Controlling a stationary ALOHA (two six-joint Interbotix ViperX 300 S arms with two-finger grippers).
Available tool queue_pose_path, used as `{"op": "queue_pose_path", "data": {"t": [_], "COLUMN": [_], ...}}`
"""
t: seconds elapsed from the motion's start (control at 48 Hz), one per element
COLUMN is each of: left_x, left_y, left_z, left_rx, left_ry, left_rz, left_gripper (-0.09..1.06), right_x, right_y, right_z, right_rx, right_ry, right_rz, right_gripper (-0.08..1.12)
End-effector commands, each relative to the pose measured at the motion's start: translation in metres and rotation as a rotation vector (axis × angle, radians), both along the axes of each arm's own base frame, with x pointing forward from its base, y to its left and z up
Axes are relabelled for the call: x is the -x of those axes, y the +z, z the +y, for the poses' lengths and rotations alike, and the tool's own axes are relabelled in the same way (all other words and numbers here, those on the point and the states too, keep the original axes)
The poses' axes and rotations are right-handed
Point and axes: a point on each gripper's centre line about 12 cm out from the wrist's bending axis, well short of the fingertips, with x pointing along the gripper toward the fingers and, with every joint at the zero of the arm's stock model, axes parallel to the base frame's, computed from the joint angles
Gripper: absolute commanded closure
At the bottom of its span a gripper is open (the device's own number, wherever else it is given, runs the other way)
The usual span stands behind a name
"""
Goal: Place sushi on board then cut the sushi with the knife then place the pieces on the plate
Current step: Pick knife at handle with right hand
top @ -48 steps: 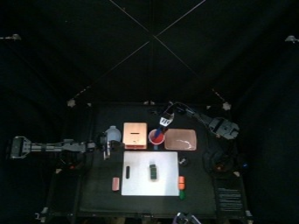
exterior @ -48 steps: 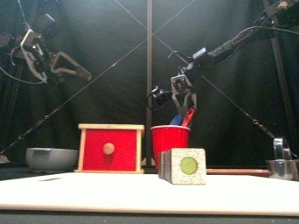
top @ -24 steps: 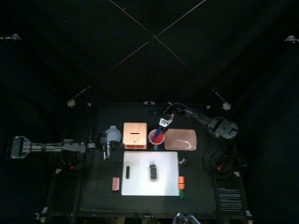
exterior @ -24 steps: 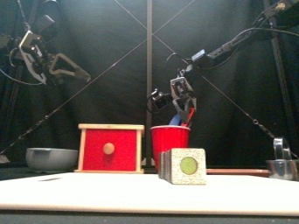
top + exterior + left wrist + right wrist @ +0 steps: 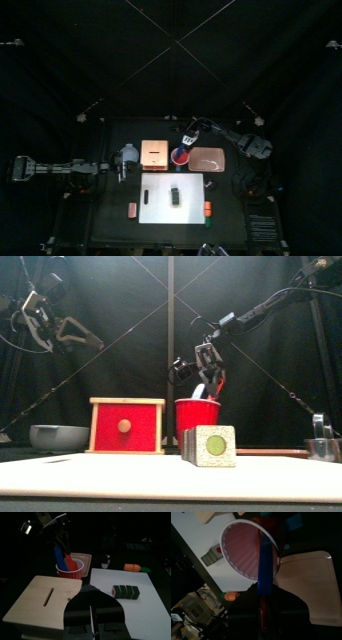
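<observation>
The dark green sushi roll (image 5: 175, 196) (image 5: 209, 446) (image 5: 125, 591) lies whole on the white board (image 5: 191, 215) (image 5: 133, 607). Behind the board stands the red cup (image 5: 178, 157) (image 5: 195, 416) (image 5: 241, 552). My right gripper (image 5: 189, 131) (image 5: 207, 364) (image 5: 264, 597) hangs over the cup, shut on the red knife (image 5: 199, 391) (image 5: 267, 569) (image 5: 59, 554). The blue knife (image 5: 215, 389) (image 5: 69, 562) leans in the cup beside it. Right of the cup lies the pink tray (image 5: 209, 160) (image 5: 308, 577). My left gripper (image 5: 120, 170) (image 5: 93, 614) rests shut and empty at the table's left, beside the wooden box.
The wooden box with its red drawer front (image 5: 154, 154) (image 5: 127, 426) (image 5: 47, 597) stands left of the cup, the blue-grey bowl (image 5: 59, 437) further left. An orange toy (image 5: 207, 208) (image 5: 131, 567) lies at the board's right edge, and the metal cutter (image 5: 322, 446) stands at the far right.
My right gripper has closed on the red knife in the cup. The left arm has not moved.
</observation>
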Motion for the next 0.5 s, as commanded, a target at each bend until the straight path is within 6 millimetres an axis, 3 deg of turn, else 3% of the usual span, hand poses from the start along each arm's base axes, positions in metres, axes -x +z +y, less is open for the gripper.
{"op": "queue_pose_path", "data": {"t": [0.021,0.271,0.5], "left_x": [-0.002,-0.002,-0.003], "left_y": [0.005,0.005,0.006], "left_z": [0.001,0.001,0.001], "left_rx": [-0.002,-0.002,-0.004], "left_ry": [0.002,0.003,0.002], "left_rz": [-0.018,-0.018,-0.02], "left_gripper": [0.99,0.99,0.99], "right_x": [-0.001,-0.004,-0.004], "right_y": [0.019,0.029,0.034], "right_z": [0.002,0.002,-0.001], "right_rx": [0.029,0.04,0.053], "right_ry": [0.007,-0.008,-0.019], "right_rz": [-0.041,-0.047,-0.033], "right_gripper": [0.55,0.57,0.7]}}
